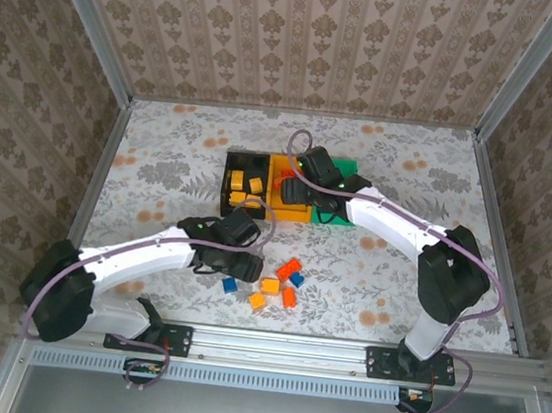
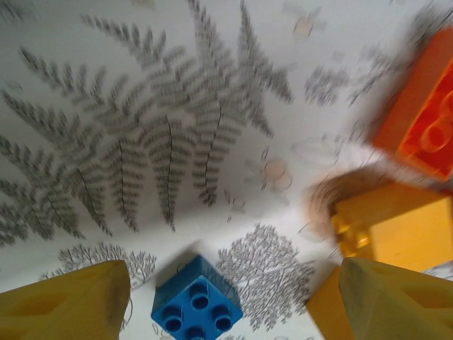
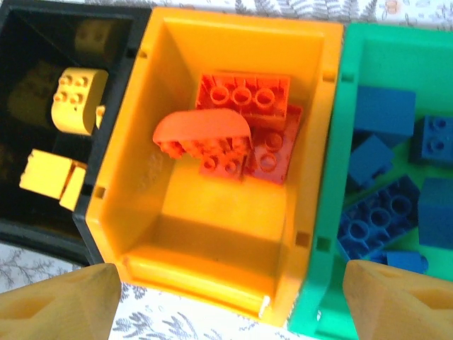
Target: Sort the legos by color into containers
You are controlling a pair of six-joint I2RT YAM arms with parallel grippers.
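The left claw (image 2: pixel 228 287) stands open, its two yellow fingers (image 2: pixel 67 301) wide apart at the lower corners of the left wrist view. A blue lego (image 2: pixel 197 303) lies studs up on the table (image 2: pixel 177 85) between them at the lower edge, touching neither. At the right of that view are a yellow-orange lego (image 2: pixel 400 225) and, above it, a blurred red-orange lego (image 2: pixel 425 113).

In the top view the left claw (image 1: pixel 237 260) sits low over the table, just left of a loose group of six legos (image 1: pixel 277 284) below the centre of the frame.

The right claw (image 3: pixel 230 301) is also open and holds nothing. It hangs over the near wall of the yellow-orange bin (image 3: pixel 212 258).

The three bins are joined in a row. In the right wrist view:
- The black bin (image 3: pixel 106 234), at left, holds yellow legos (image 3: pixel 78 99).
- The yellow-orange bin, in the centre, holds red-orange legos (image 3: pixel 241 134) piled toward its upper side.
- The green bin (image 3: pixel 329 177), at right, holds blue legos (image 3: pixel 386 205).

In the top view the right claw (image 1: pixel 296 184) covers much of the centre bin.
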